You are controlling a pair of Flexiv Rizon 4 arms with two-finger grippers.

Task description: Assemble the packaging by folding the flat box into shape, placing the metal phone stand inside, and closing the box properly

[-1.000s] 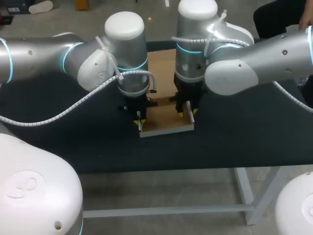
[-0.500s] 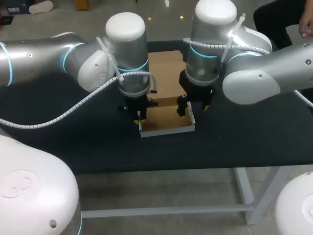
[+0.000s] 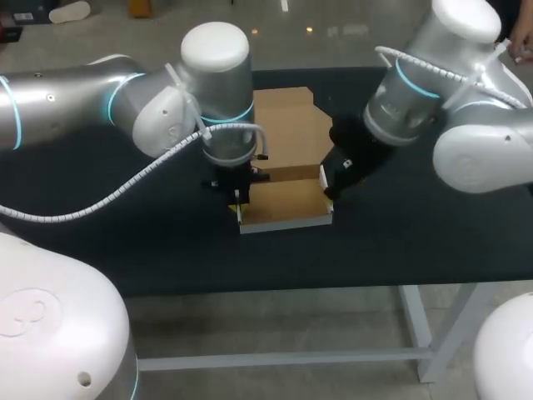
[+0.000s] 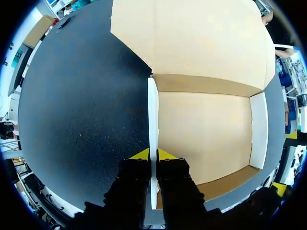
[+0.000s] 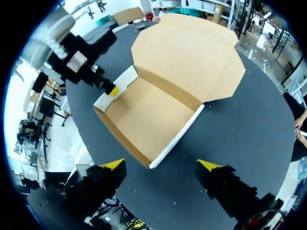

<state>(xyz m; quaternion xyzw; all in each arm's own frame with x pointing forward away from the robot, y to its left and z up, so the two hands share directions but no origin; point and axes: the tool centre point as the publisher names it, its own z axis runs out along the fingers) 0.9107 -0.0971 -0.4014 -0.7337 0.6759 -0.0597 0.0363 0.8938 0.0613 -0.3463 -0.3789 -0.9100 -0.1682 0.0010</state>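
mid-frame, left claw [image 3: 238,200] clamps the box [image 3: 287,204] by its side wall [image 4: 152,110] — hold it upright; right claw [image 5: 161,165], fingers apart, should square the opposite wall [image 4: 257,129].

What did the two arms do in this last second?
The right gripper drew away from the box, up and rightward, and now hangs open beside it. The left gripper stays clamped on the left wall; the box has not moved.

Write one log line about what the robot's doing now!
left gripper: shut on side wall | right gripper: open, by box | lid: flat | phone stand: unseen
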